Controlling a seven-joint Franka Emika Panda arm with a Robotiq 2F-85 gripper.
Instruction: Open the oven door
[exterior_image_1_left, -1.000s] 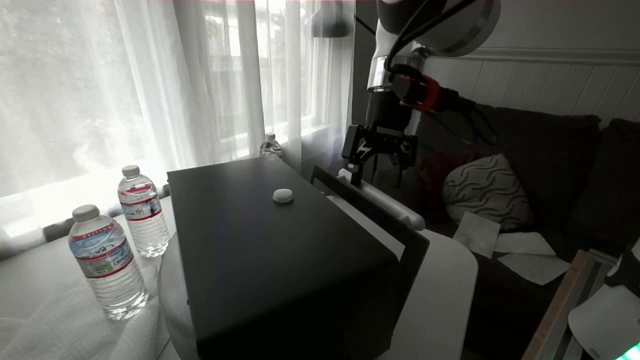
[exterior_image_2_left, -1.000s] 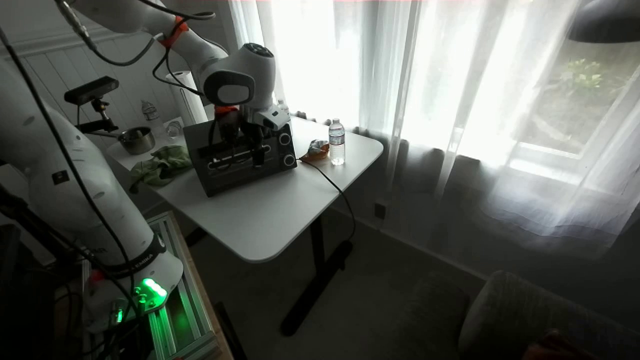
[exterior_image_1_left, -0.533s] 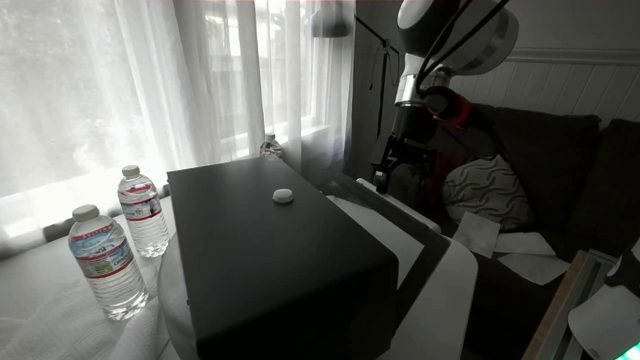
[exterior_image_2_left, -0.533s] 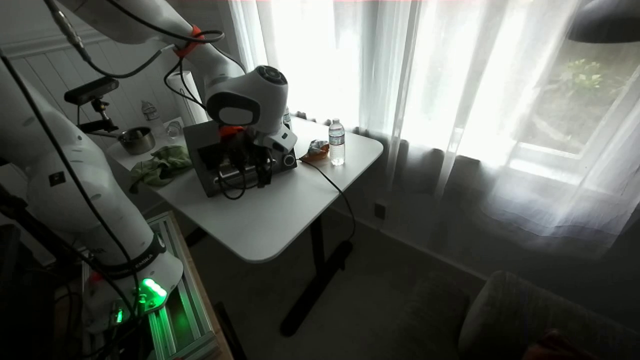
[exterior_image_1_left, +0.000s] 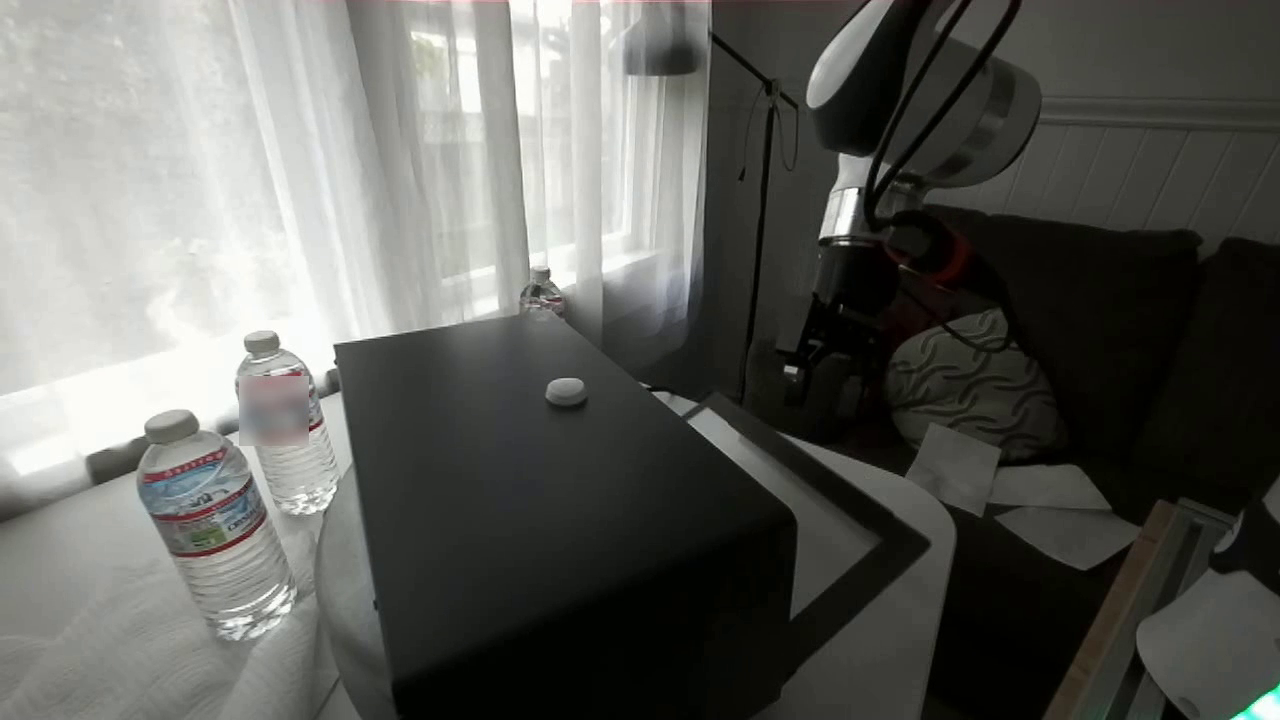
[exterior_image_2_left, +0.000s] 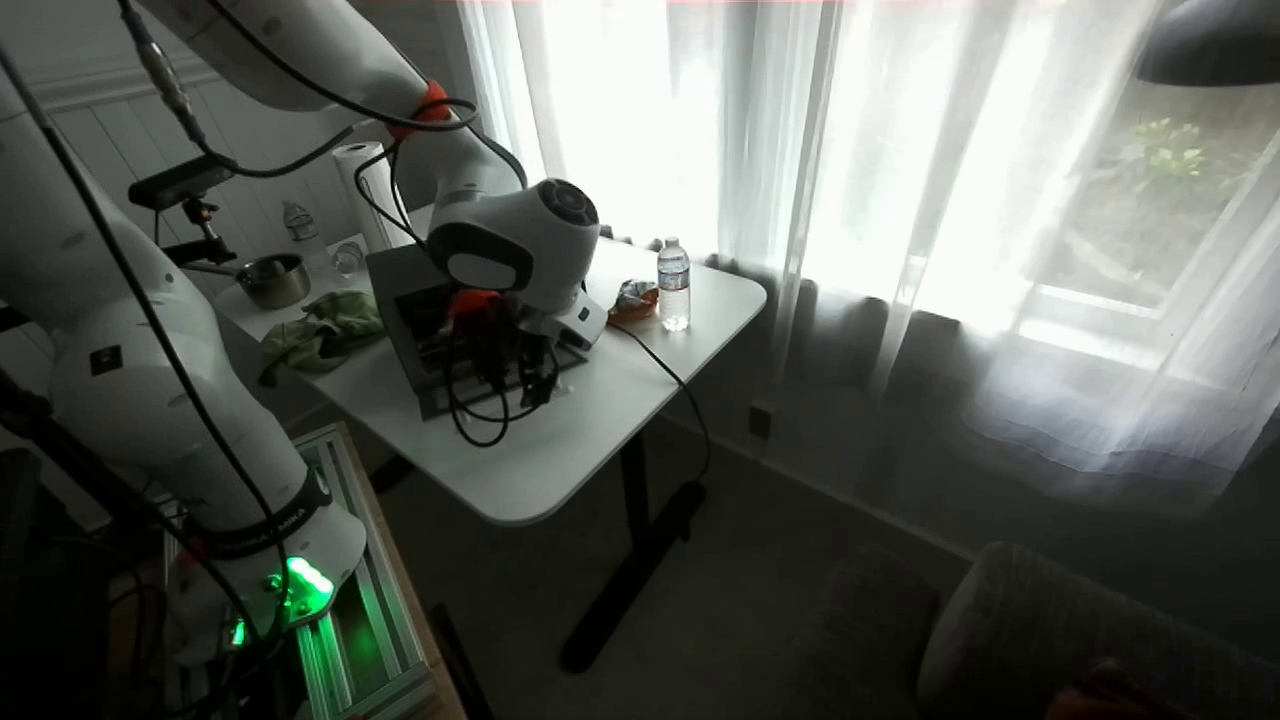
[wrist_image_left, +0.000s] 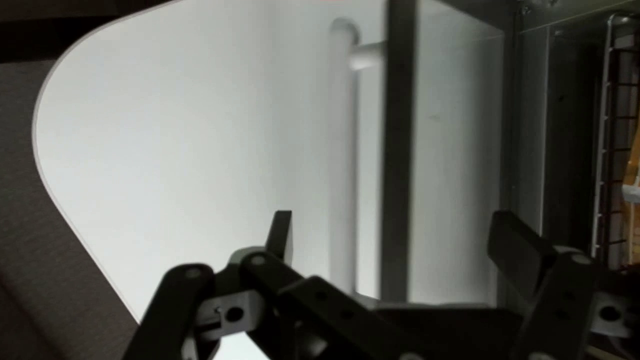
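The oven (exterior_image_1_left: 560, 470) is a black box with a white spot on top; it also shows in an exterior view (exterior_image_2_left: 393, 290), partly behind my arm. The oven door (exterior_image_1_left: 822, 472) is tilted outward and down, well away from the oven's front. In the wrist view the door's dark edge (wrist_image_left: 398, 150) and pale bar handle (wrist_image_left: 343, 150) look blurred, with the glass beside them. My gripper (wrist_image_left: 392, 232) is open, with one finger to each side of the handle and door edge. In an exterior view my gripper (exterior_image_1_left: 822, 385) hangs above and beyond the door; contact cannot be told.
Water bottles (exterior_image_1_left: 215, 530) stand behind the oven. A wire rack (wrist_image_left: 605, 150) with an orange packet (wrist_image_left: 632, 170) is inside. The white table (exterior_image_2_left: 490, 460) also holds a green cloth (exterior_image_2_left: 325, 335), a pot (exterior_image_2_left: 273, 281), a bottle (exterior_image_2_left: 674, 285) and a foil bag (exterior_image_2_left: 634, 302).
The door has swung further outward and down from the oven. My gripper has moved down and away from the oven's front; its finger, earlier at the handle, now appears apart from it.
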